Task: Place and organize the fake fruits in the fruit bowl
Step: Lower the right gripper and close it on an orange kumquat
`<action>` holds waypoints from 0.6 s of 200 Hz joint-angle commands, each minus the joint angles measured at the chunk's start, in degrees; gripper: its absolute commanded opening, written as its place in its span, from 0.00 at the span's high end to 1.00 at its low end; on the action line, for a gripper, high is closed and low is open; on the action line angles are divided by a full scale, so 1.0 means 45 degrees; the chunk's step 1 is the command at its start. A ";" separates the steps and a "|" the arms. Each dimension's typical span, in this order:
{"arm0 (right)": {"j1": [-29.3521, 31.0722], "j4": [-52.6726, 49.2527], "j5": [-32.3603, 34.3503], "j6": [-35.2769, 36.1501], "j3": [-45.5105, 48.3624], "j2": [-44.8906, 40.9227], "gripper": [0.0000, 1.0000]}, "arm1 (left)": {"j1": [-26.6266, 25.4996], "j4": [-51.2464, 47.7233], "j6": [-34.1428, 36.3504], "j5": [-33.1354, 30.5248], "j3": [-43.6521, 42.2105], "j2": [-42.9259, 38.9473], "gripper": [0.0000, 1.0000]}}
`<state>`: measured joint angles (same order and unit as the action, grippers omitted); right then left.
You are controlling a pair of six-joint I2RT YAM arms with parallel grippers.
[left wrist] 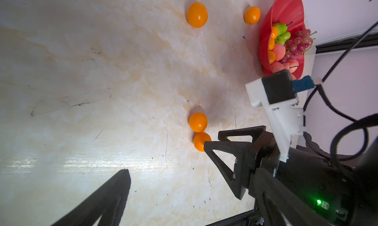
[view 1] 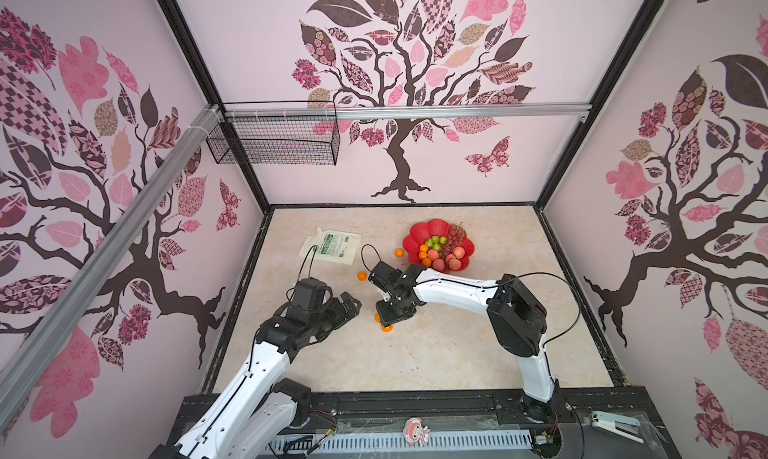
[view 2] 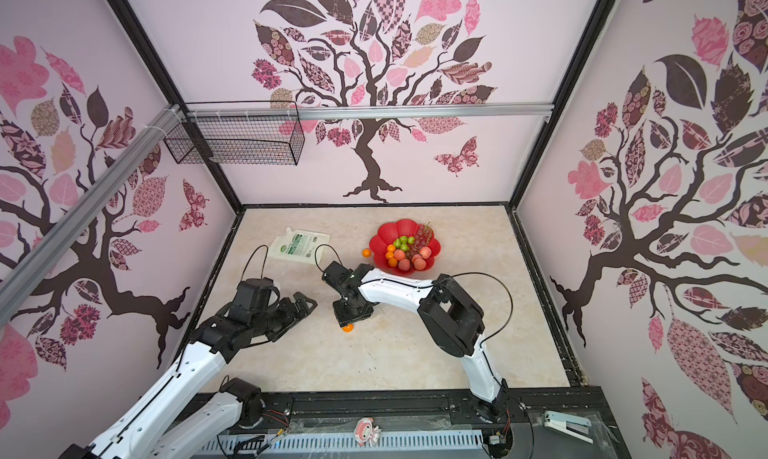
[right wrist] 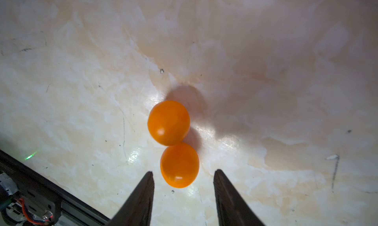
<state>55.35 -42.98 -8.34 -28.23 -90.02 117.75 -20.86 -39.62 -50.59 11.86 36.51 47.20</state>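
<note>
The fruit bowl [view 1: 417, 233] holds most fruits [view 1: 433, 254]; we count four oranges [left wrist: 197, 14] on the tabletop [view 1: 457, 353], left gripper [view 1: 348, 307] and right gripper [right wrist: 184, 171] open.

Both top views overlook the whole table [view 1: 436, 353] from high; close wrist views share two touching oranges [right wrist: 168, 122].

The pouch [view 1: 330, 247] lies left of the fruit bowl [view 1: 424, 228]; two touching balls [right wrist: 168, 122] lie before both.
</note>
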 commanded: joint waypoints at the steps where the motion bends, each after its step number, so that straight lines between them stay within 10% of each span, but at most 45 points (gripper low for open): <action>1: 0.0179 -0.0555 -0.0262 0.0160 -0.0618 0.0515 0.49 | 0.0084 0.0252 0.0134 0.0107 -0.0165 0.0067 0.02; 120: 0.0219 -0.1212 0.0085 0.0366 -0.1226 0.1450 0.52 | 0.0086 0.0655 0.0431 0.0275 0.0382 0.0975 0.02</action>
<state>56.14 -46.33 -8.64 -26.98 -92.88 122.02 -20.71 -37.91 -49.50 12.78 36.58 51.53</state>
